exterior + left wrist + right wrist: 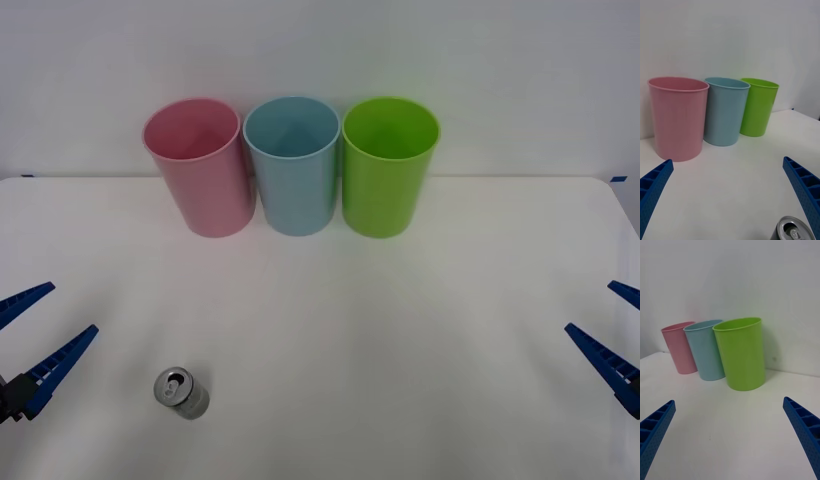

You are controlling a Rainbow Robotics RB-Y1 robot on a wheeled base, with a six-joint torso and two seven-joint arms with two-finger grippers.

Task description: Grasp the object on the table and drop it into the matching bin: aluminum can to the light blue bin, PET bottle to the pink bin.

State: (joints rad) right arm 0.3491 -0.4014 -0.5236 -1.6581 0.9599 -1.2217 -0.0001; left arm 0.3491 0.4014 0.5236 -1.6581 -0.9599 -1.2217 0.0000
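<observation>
With our left gripper spread wide beside the aluminum can, we should straddle it squarely, while our right gripper waits open.

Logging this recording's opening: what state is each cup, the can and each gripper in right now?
aluminum can: upright on the table, near the left gripper, ungrasped.
light blue bin: upright, middle of the row, nothing seen inside.
pink bin: upright, left end.
lime green cup: upright, right end.
left gripper: open, holding nothing.
right gripper: open, holding nothing, at the table's right edge.
</observation>
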